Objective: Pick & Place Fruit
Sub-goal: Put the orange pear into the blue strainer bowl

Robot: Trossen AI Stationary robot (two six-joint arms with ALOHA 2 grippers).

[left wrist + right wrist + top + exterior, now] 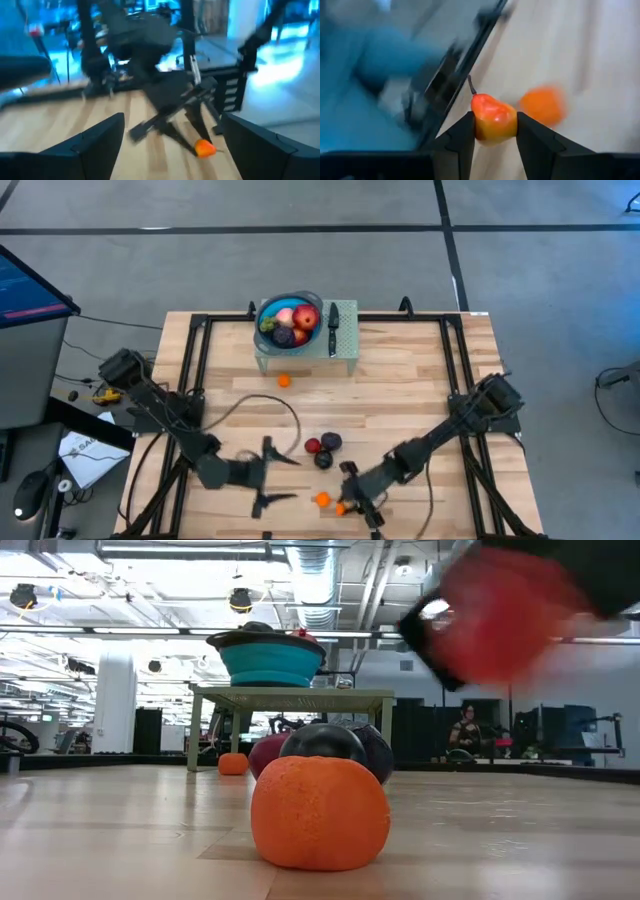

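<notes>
Right gripper (492, 131) clamped on small red-orange pear (492, 119), near edge, beside orange fruit (543, 105); left gripper (268, 472) spread wide.

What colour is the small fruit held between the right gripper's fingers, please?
Red blending to orange-yellow, with a dark stem; right wrist view.

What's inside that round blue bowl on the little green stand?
The round blue bowl holds a heap of fruit: a pale pink one, a red apple, a dark purple one and something green. Anything beneath that top layer is covered.
</notes>
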